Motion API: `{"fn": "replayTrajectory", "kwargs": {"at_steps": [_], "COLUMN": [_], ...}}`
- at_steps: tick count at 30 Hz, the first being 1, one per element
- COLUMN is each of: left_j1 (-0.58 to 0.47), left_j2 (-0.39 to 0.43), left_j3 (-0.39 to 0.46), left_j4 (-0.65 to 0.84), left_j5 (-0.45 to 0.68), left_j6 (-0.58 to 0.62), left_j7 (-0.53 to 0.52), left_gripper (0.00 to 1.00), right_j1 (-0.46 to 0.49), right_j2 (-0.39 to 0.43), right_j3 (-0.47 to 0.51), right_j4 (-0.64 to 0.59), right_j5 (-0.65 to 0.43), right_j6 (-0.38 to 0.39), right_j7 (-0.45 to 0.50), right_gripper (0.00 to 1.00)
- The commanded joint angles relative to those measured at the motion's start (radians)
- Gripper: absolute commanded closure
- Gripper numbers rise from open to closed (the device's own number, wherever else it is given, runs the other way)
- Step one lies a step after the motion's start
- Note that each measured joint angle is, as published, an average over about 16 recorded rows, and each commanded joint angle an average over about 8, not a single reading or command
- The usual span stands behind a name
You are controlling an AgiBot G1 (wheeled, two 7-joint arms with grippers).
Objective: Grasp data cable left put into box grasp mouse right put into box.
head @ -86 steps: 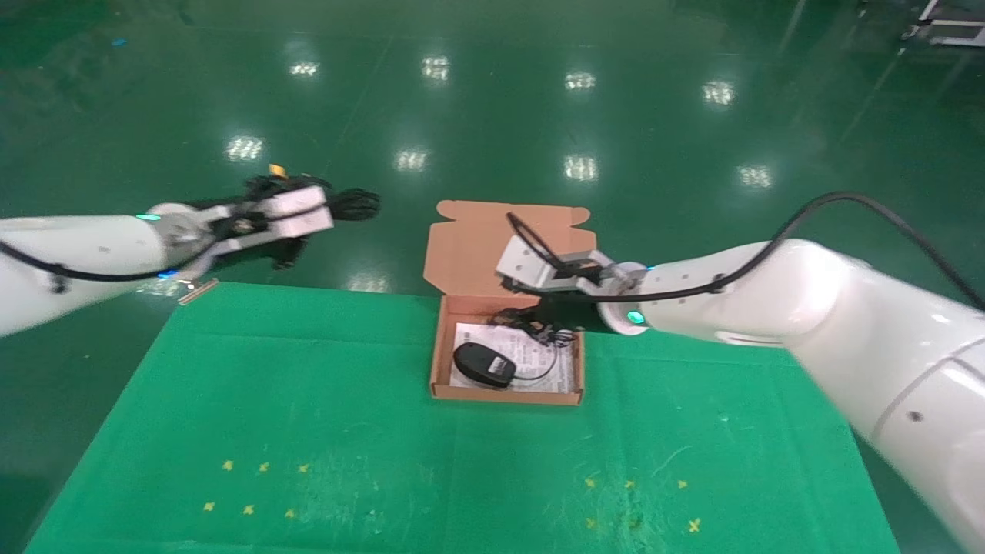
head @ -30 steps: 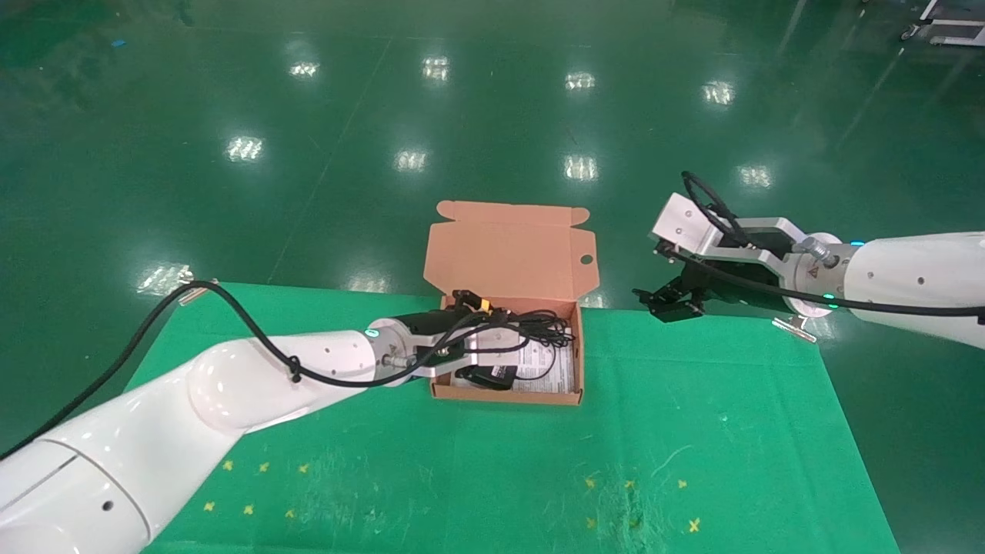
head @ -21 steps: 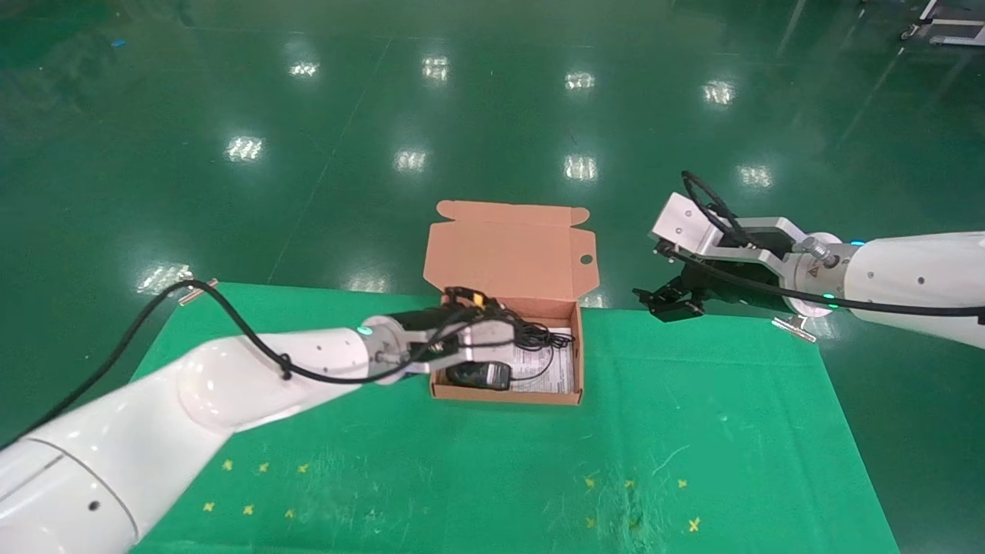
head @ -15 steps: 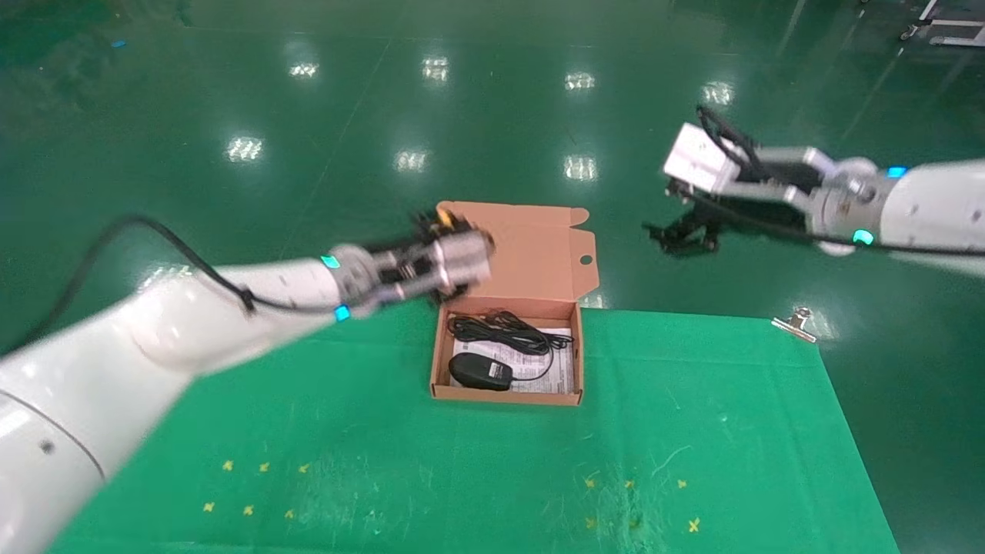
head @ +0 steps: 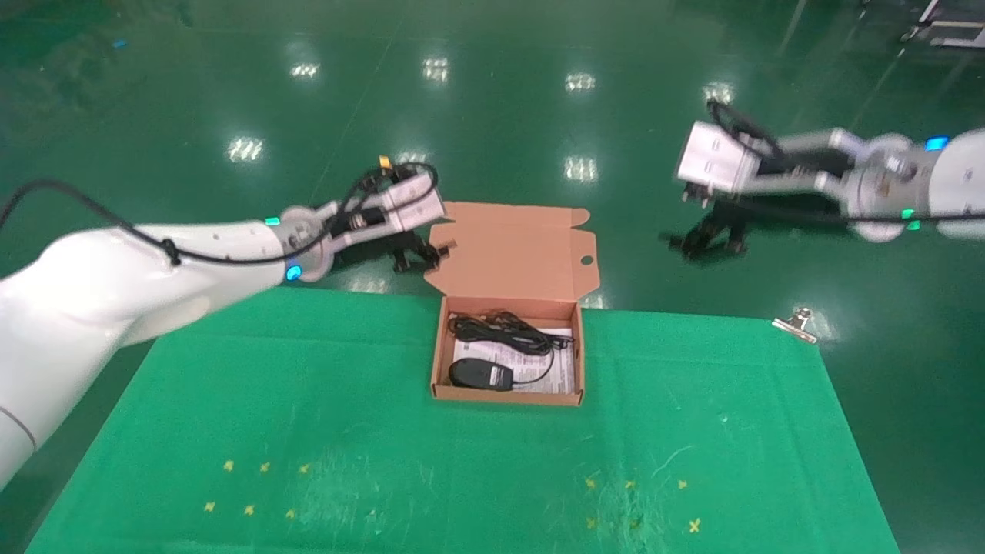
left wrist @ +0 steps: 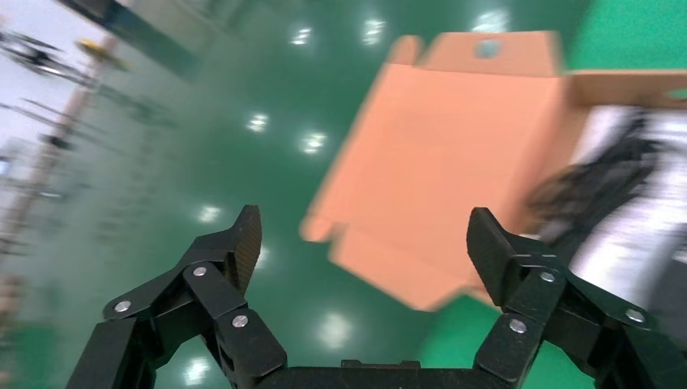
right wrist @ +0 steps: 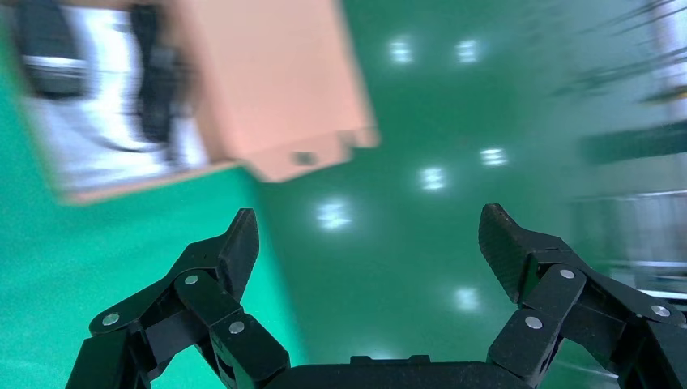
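Note:
The orange-tan box [head: 439,362] stands open at the far middle of the green table, its lid [head: 512,250] raised behind it. Inside, the black mouse [head: 480,375] lies at the near left on a white printed sheet [head: 562,369], and the coiled black data cable [head: 500,332] lies behind it. My left gripper [head: 415,255] is open and empty, raised beyond the table's far edge, left of the lid. My right gripper [head: 712,240] is open and empty, raised over the floor to the right of the box. The lid shows in the left wrist view [left wrist: 454,174] and the right wrist view [right wrist: 267,89].
A metal clip [head: 798,323] sits at the table's far right corner. Yellow cross marks [head: 254,486] lie near the front left, with more cross marks [head: 639,504] at the front right. A glossy green floor surrounds the table.
My left gripper let go of the data cable in the box, then rose and drew back to the left of the lid. My right gripper lifted higher over the floor.

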Motion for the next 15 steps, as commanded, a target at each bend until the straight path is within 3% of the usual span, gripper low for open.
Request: {"fn": "replayTrajectory", "kwargs": {"at_steps": [1,15], "left_j1": [0.017,0.148], "left_j2": [-0.022,-0.185], "left_j3": [-0.023,-0.199], "left_j4": [-0.023,-0.199], "left_j5": [-0.021,-0.179], "left_j6": [0.034,0.287], "left_j7": [-0.014,-0.118], "left_gripper": [0.0,0.0], "right_j1": [-0.027,-0.232], "right_j2": [0.006,0.05], "right_j3": [0.034,0.287], "right_j4": [0.005,0.039], "right_j5": [0.031,0.264], "right_j6": [-0.026,-0.22], "right_j7": [-0.011,-0.096], "right_gripper": [0.0,0.0]}}
